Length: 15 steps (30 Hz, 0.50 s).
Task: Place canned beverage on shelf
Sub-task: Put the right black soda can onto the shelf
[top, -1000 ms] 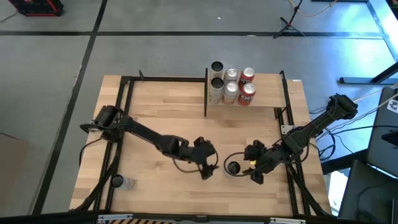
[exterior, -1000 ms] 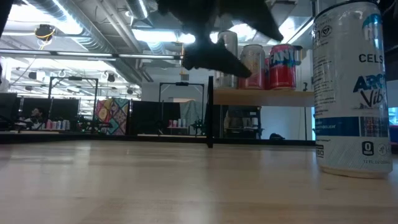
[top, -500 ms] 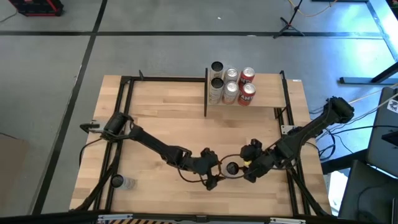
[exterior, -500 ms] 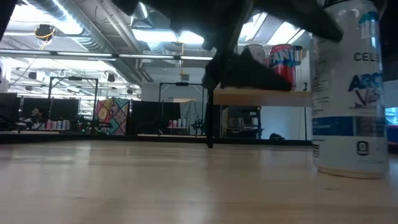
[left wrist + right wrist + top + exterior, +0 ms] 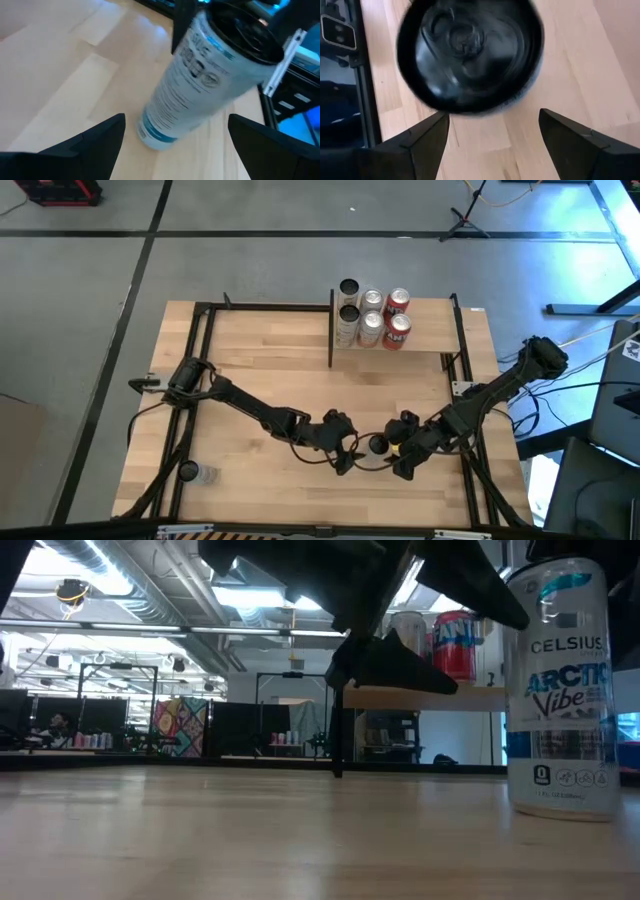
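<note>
A tall white and blue can stands upright on its base on the tabletop, near the front. It shows at the right of the low view. My left gripper is open just left of the can, which lies ahead of its fingers in the left wrist view. My right gripper is open just right of it. It looks down on the can's top, a finger on either side. The shelf stands at the far side and holds several cans. My right gripper comes slanting down from the table's right, with its open fingers on either side of the can's upper part. I cannot tell whether they touch it. My left gripper touches nothing that shows.
Silver and red cans stand in rows on the left part of the shelf, with bare board to their right. A black metal frame runs along the table's sides. A white can with a black top stands at the near left corner.
My left gripper has gone toward the table's right, up to the can. My right gripper has shifted a little toward the can from the right. The can has turned on its base, so more of its label faces the low camera.
</note>
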### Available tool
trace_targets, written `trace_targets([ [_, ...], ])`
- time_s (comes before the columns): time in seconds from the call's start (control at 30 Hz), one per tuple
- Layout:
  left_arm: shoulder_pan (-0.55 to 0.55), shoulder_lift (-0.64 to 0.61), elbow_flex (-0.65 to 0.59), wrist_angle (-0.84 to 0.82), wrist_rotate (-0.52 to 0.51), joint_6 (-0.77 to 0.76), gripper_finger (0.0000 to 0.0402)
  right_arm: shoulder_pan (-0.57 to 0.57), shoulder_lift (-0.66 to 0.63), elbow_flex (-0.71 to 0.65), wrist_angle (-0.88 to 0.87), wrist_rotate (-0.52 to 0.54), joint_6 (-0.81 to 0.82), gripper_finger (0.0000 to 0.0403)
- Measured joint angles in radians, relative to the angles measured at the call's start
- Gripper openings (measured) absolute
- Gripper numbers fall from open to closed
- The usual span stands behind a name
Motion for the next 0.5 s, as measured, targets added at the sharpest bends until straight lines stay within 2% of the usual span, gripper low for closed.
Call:
trace_targets([
  [0.1,0.000,0.000,0.000,-0.012,0.017,0.000,0.0350,-0.001,0.000,0.000,-0.004,-0.016,0.000,0.0301],
  [0.27,0.000,-0.026,0.000,-0.077,0.058,0.014,0.0350,0.000,-0.014,0.000,-0.022,-0.109,-0.004,0.0301],
  [0.4,0.000,-0.084,0.000,-0.141,0.147,0.053,0.0350,0.000,-0.073,0.000,-0.068,-0.155,-0.001,0.0301],
  [0.5,-0.001,-0.140,0.000,-0.228,0.153,0.057,0.0350,0.001,-0.146,0.000,-0.099,-0.151,0.001,0.0301],
])
